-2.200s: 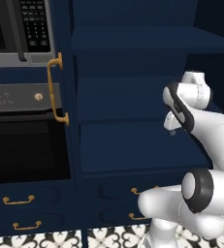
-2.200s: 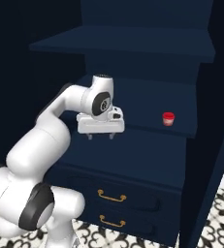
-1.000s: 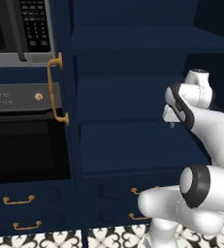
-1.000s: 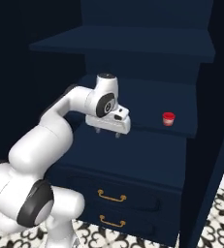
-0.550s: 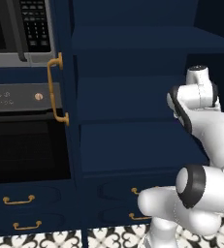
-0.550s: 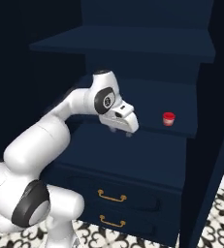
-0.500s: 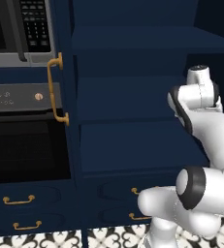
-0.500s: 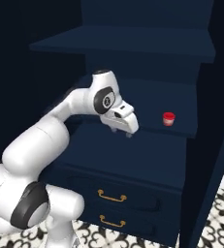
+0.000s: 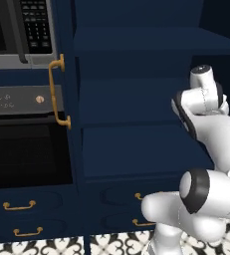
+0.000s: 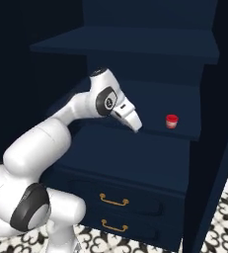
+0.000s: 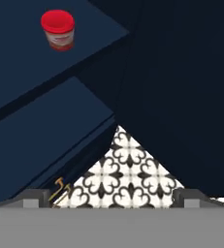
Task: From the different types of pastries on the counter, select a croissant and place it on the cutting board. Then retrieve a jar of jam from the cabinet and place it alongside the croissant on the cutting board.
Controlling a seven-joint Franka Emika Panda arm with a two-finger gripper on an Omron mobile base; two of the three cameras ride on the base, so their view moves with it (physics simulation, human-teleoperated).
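In the right base view the white arm reaches up and forward into an open dark-blue cabinet (image 10: 135, 47), and its claw (image 10: 135, 126) hangs tilted downward over the middle shelf (image 10: 184, 111), near the shelf's front edge. The jam jar (image 10: 171, 121), small with a red lid and a pale label band, stands upright on that same shelf, to the right of the claw and apart from it, with bare shelf between them. In the hand view the jam jar (image 11: 58, 30) sits at the upper left on the dark shelf surface, while the two finger tips (image 11: 36, 196) stand wide apart at the bottom corners with nothing between them, so the claw is spread and empty. Below the shelf edges the hand view looks down on black-and-white patterned floor tiles (image 11: 128, 174) and a brass drawer handle (image 11: 60, 186). In the left base view a built-in oven (image 9: 27, 154) stands to the left of the cabinet, with a microwave keypad (image 9: 34, 25) above it.
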